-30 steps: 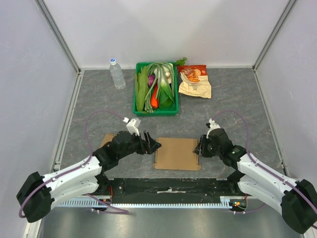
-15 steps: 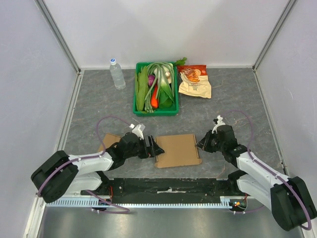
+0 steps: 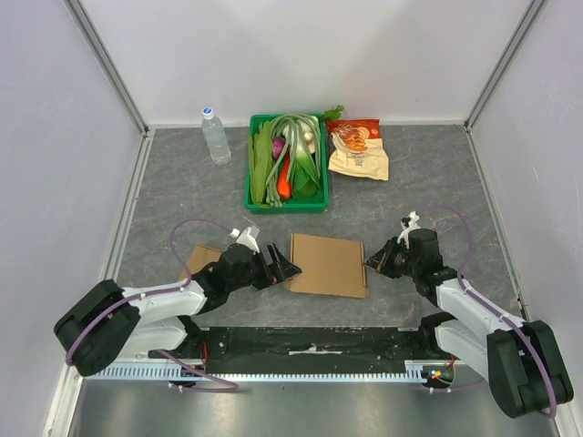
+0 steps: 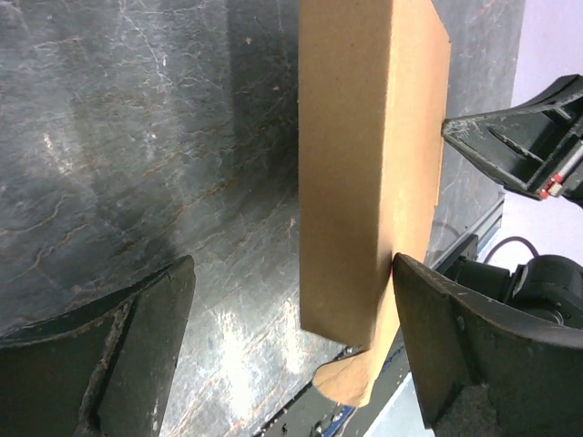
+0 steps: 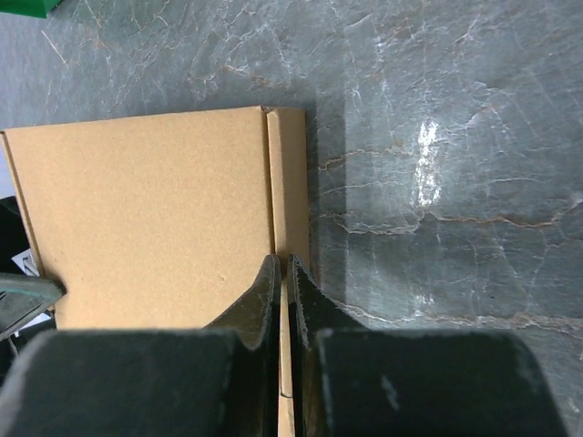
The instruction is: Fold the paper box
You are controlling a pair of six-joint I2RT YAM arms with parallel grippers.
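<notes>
The flat paper box (image 3: 328,264) sits on the table (image 3: 182,182) at lower centre of the frame, held only by the right fingers (image 5: 264,300) pinched tight on its thin right edge while the left fingers (image 4: 137,337) stand spread wide beside it, so it may slip or swivel.

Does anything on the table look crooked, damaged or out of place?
Only slightly: the flat cardboard box lies askew, its edges not parallel to the near edge of the table. Nothing looks spilled or torn.
</notes>
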